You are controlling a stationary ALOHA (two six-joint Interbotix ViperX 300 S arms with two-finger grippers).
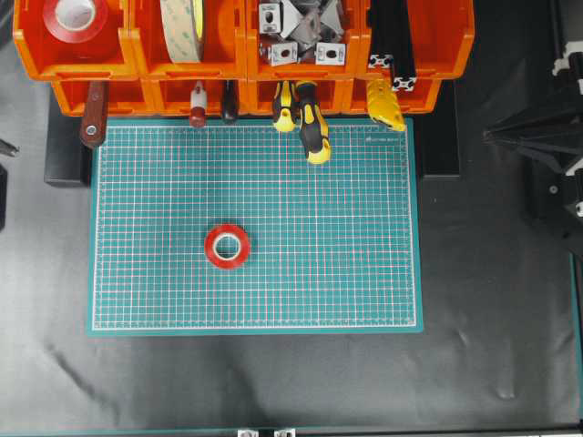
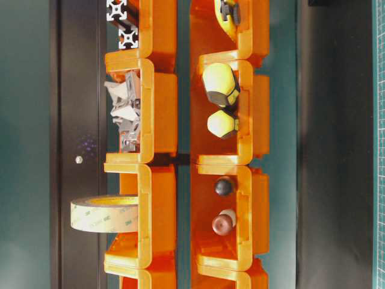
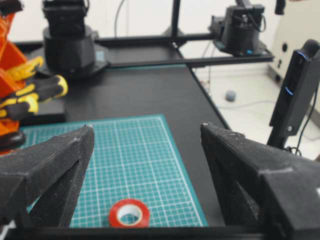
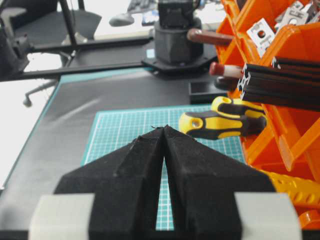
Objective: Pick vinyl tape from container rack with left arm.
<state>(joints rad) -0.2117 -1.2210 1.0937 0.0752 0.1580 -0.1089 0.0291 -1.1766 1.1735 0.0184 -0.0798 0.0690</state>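
Nearest the left wrist camera, the left gripper [image 3: 142, 145] is seen with its two black foam-faced fingers [image 3: 55, 170] spread wide apart and nothing between them. Framed below that gap, the vinyl tape [image 3: 129, 213], a red ring with a white core, is seen lying flat on the green cutting mat [image 3: 135, 150], well apart from the container rack [image 1: 241, 55] and a little left of the mat's middle in the overhead view [image 1: 228, 246].

Taken from the rack as landmark and read left to right in the overhead view: a second red tape ring [image 1: 76, 18] is held in its far-left upper bin, a cream-yellow tape roll [image 1: 183, 27] stands on edge in the next, metal corner brackets [image 1: 301, 32] fill the third, and black aluminium profiles [image 1: 392, 41] lie in the last. From the lower bins a brown wooden handle [image 1: 93, 114], a red-and-white handle [image 1: 198, 105], two yellow-and-black screwdrivers [image 1: 310, 123] and a yellow tool [image 1: 386, 105] project over the mat's upper edge.

In the right wrist view, the right gripper [image 4: 164, 131] is shown with its black fingers pressed together, empty, beside the rack.
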